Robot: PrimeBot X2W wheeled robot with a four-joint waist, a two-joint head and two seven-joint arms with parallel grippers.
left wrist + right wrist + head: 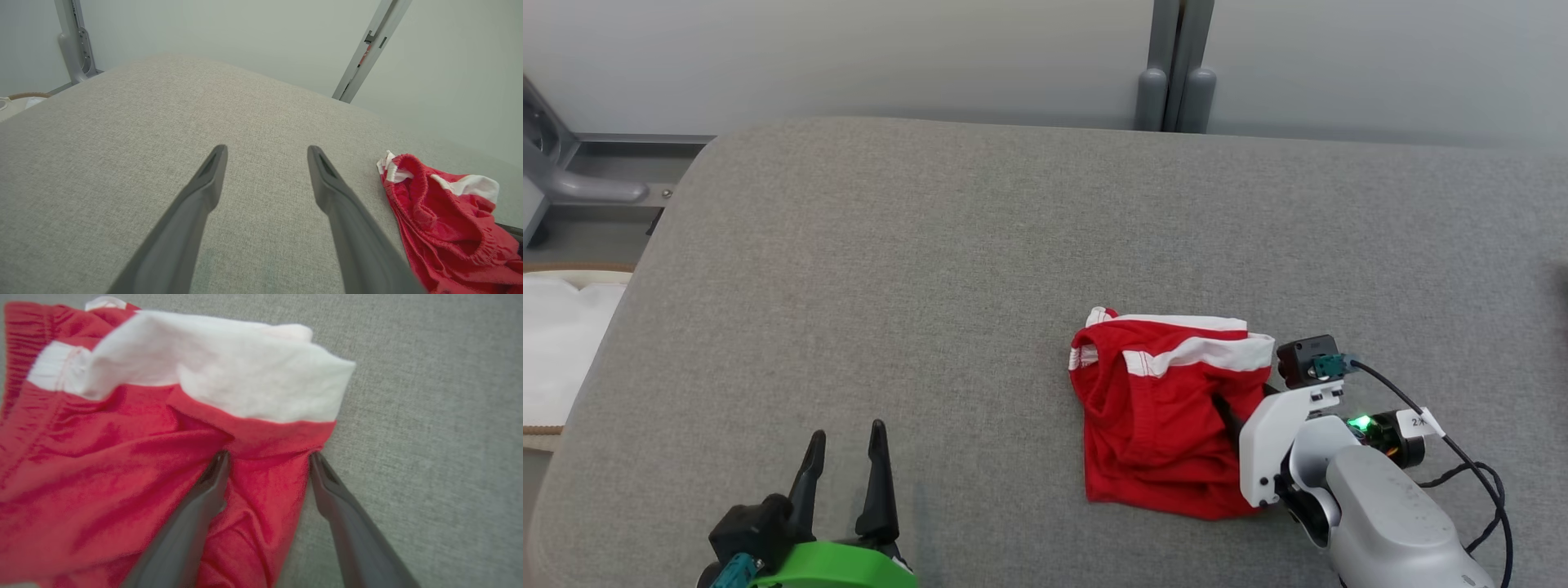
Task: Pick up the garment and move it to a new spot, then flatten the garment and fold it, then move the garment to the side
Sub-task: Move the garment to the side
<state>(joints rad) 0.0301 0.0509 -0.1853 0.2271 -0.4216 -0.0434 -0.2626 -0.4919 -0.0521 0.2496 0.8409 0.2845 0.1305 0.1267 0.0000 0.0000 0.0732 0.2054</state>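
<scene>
Noting red garment (1152, 425), crumpled, on right part of grey fabric counter (931, 269). Found right gripper (269, 454) spread wide, fingers (212, 477) astride a red fold at garment's right edge, just under the white band (253, 379); apparently touching cloth, not clamped. Found left gripper (845, 437) released, empty, over bare counter, well apart from garment.

The garment (1152, 408), a pair of red shorts with white trim bands, is lying crumpled and loosely bunched on the grey padded surface (931, 269), toward 4 o'clock from its middle. Its white bands are showing along its 12-to-2 o'clock edge, with its gathered waistband facing 9 o'clock.
</scene>
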